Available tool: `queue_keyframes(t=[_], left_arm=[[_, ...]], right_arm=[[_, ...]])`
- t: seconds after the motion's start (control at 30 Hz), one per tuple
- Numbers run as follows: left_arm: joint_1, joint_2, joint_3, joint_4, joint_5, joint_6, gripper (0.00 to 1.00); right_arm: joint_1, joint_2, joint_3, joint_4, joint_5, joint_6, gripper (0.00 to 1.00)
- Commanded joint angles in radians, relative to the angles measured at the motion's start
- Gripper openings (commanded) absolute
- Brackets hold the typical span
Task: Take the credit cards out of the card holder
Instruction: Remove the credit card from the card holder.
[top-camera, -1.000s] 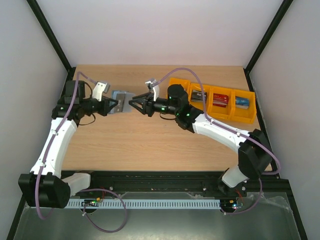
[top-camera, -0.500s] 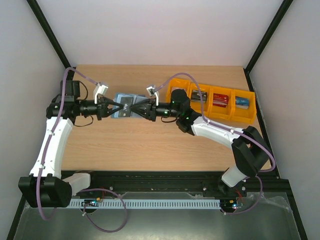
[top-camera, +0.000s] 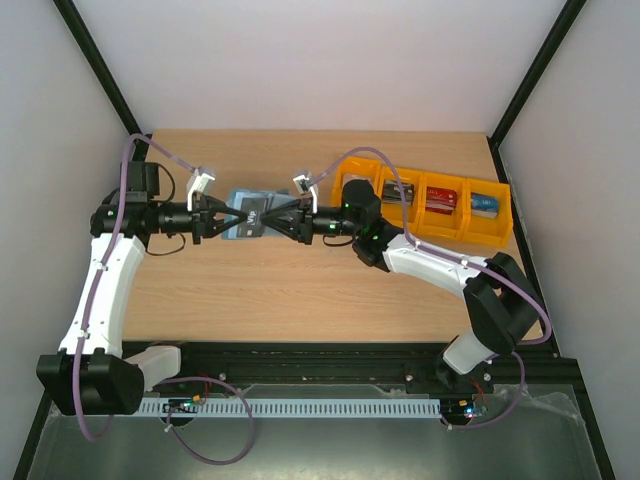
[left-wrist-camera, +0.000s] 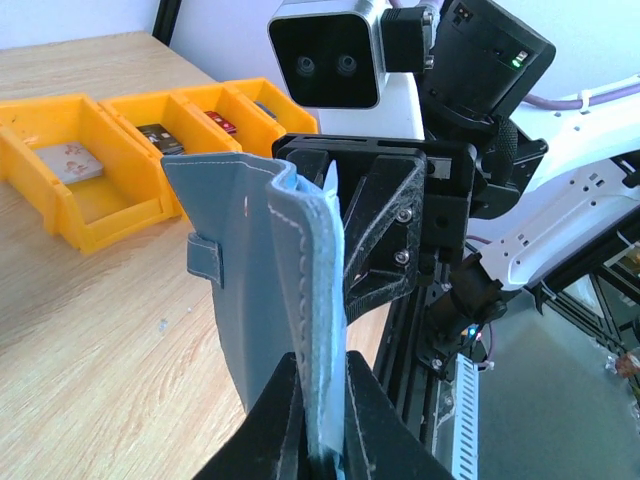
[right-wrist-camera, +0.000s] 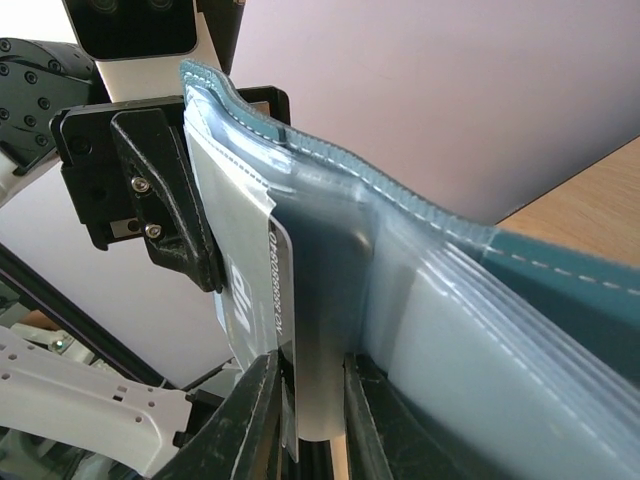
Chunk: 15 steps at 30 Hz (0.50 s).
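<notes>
The teal-blue card holder (top-camera: 245, 205) hangs in the air between both arms over the back left of the table. My left gripper (top-camera: 218, 222) is shut on its stitched edge (left-wrist-camera: 305, 330), holding it upright. In the right wrist view the card holder (right-wrist-camera: 560, 290) shows its clear inner pockets fanned open. A dark grey credit card (right-wrist-camera: 325, 290) marked VIP sticks out of one pocket. My right gripper (right-wrist-camera: 308, 420) is part shut around the dark card. From above, the right gripper (top-camera: 272, 221) meets the holder from the right.
A row of orange bins (top-camera: 462, 226) stands at the back right, holding a grey card (top-camera: 399, 192), a red card (top-camera: 441, 198) and a blue card (top-camera: 486, 206). The same bins (left-wrist-camera: 100, 215) lie behind the holder in the left wrist view.
Both arms have come together over the table. The right gripper stayed at the holder and part closed around the dark card. In the last half second almost nothing moved.
</notes>
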Motion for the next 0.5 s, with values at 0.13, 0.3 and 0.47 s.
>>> queue_keyframes(t=[0.13, 0.3, 0.47], left_arm=[[-0.001, -0.012, 0.028, -0.036, 0.106, 0.053, 0.02], [-0.001, -0.016, 0.022, -0.036, 0.105, 0.056, 0.02], [-0.001, -0.017, 0.017, -0.03, 0.098, 0.054, 0.02]], right_arm=[[0.033, 0.0, 0.047, -0.021, 0.032, -0.069, 0.2], [0.038, 0.01, 0.033, 0.203, -0.066, 0.047, 0.19], [0.037, 0.018, 0.004, 0.389, -0.123, 0.184, 0.02]])
